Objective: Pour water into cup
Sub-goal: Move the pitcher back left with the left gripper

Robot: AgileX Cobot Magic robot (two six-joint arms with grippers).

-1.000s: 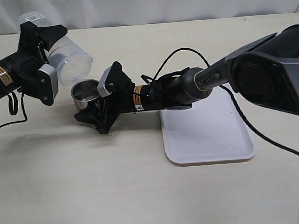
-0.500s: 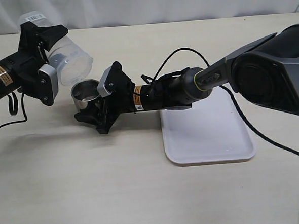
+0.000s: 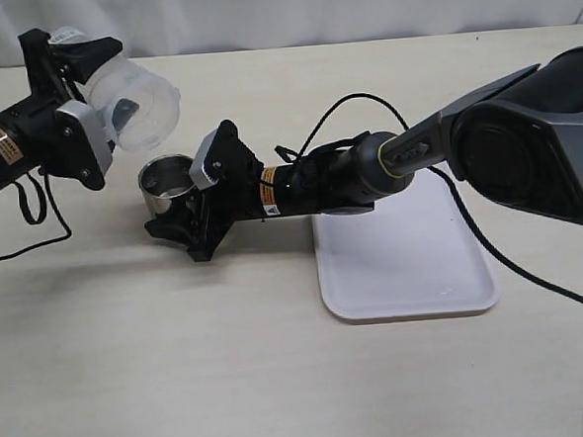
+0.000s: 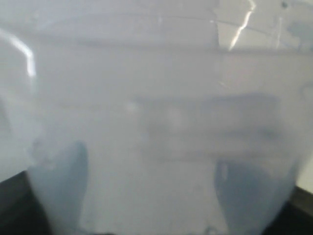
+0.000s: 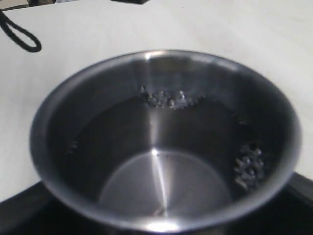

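Between the right gripper's (image 3: 175, 204) closed fingers: the cup (image 3: 162, 179), brushed steel, upright, holding water (image 5: 161, 147) with bubbles at the wall. Up and to the left of it, the left gripper (image 3: 99, 98) clamps a clear plastic bottle (image 3: 142, 111), tipped over, its lower end just above the cup's rim. Below the right arm: a white tray (image 3: 403, 266) on the pale table (image 3: 182, 374), with a white backdrop (image 3: 308, 9) beyond.
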